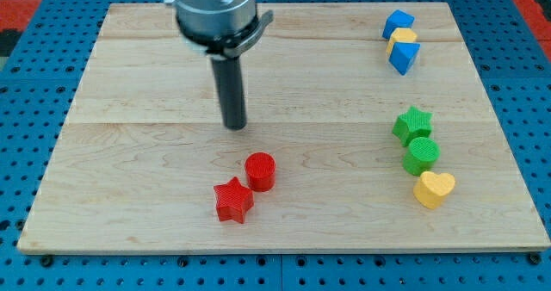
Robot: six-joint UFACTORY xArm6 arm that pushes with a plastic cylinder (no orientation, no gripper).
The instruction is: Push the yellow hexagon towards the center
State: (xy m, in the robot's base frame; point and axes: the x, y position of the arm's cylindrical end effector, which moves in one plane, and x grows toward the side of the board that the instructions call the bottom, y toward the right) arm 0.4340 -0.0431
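Observation:
The yellow hexagon (402, 37) sits near the view's top right, wedged between a blue block (398, 21) above it and another blue block (404, 57) below it. My tip (235, 126) rests on the wooden board (129, 153) left of centre, far to the left of the yellow hexagon and touching no block. The rod hangs from a grey cylinder at the view's top.
A red cylinder (260, 171) and a red star (232, 200) lie just below my tip. At the right, a green star (413, 124), a green cylinder (422, 155) and a yellow heart (434, 188) form a column. A blue pegboard surrounds the board.

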